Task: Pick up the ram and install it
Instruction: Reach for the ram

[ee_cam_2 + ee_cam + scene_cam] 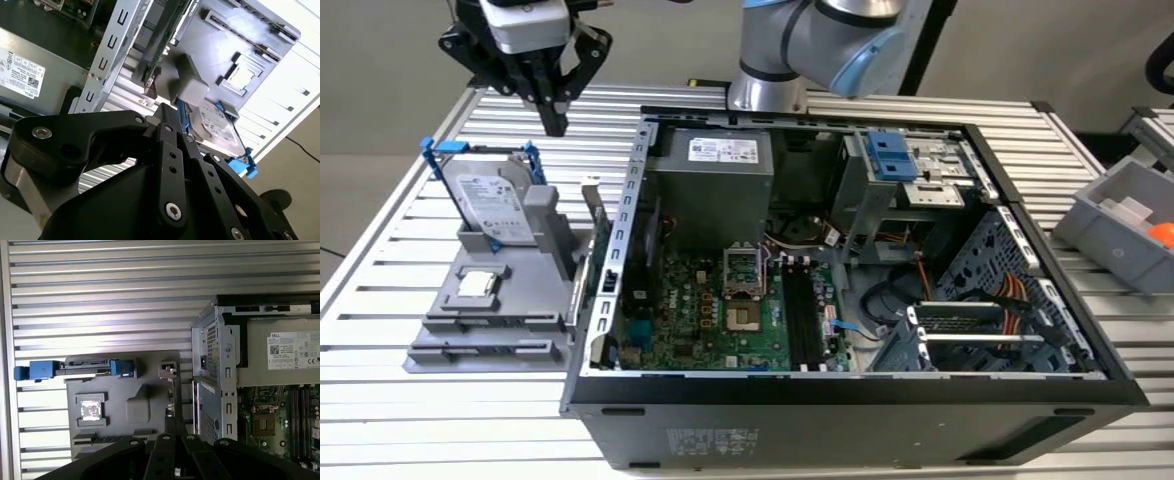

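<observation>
The end effector (556, 123) hangs over the far end of a grey holder (494, 335) on the slatted worktop (374, 400), fingers pressed together and gripping nothing. A hard drive (494, 205) in a blue frame and a small silver chip (478, 284) sit in the holder. A thin greenish expansion card stands on edge at the holder's side, just beside the open computer case (854, 410).
</observation>
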